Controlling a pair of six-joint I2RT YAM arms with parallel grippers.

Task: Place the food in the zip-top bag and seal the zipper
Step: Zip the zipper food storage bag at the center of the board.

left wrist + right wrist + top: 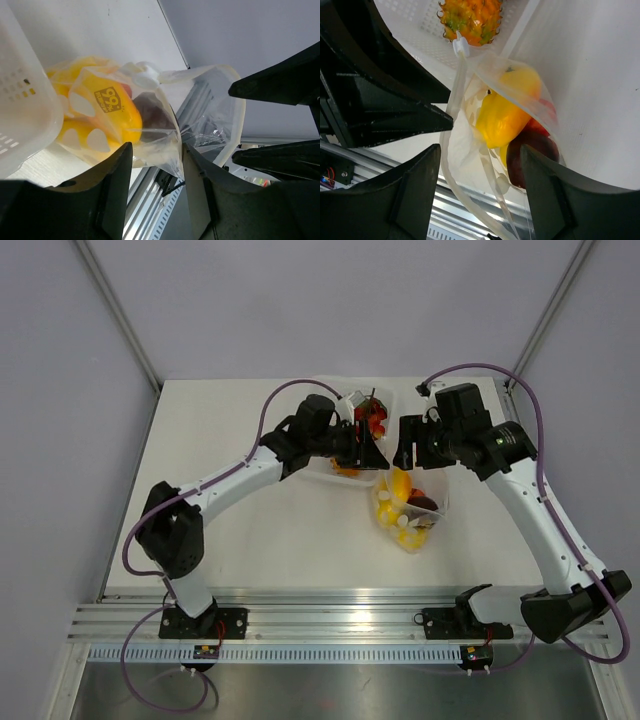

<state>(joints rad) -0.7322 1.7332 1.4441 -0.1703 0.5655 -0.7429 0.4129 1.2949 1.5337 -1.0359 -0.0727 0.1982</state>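
The zip-top bag (408, 508) lies on the table, its mouth turned toward both grippers. Through it show pieces of food: a yellow pepper (502, 117) and a dark purple piece (532, 155). My left gripper (375, 455) is open, and the bag's loose clear corner (165, 150) hangs between its fingers. My right gripper (481, 150) faces it, also open. The zipper (447, 170), a thick translucent strip, curves down between its fingers. Neither jaw pair presses on the plastic. More food (365, 420) sits in the white tray (390, 400), including an orange spiky fruit (470, 17).
The perforated tray wall (20, 115) stands close beside the left gripper. The aluminium rail (330, 625) with both arm bases runs along the table's near edge. Grey walls enclose the table's sides and back.
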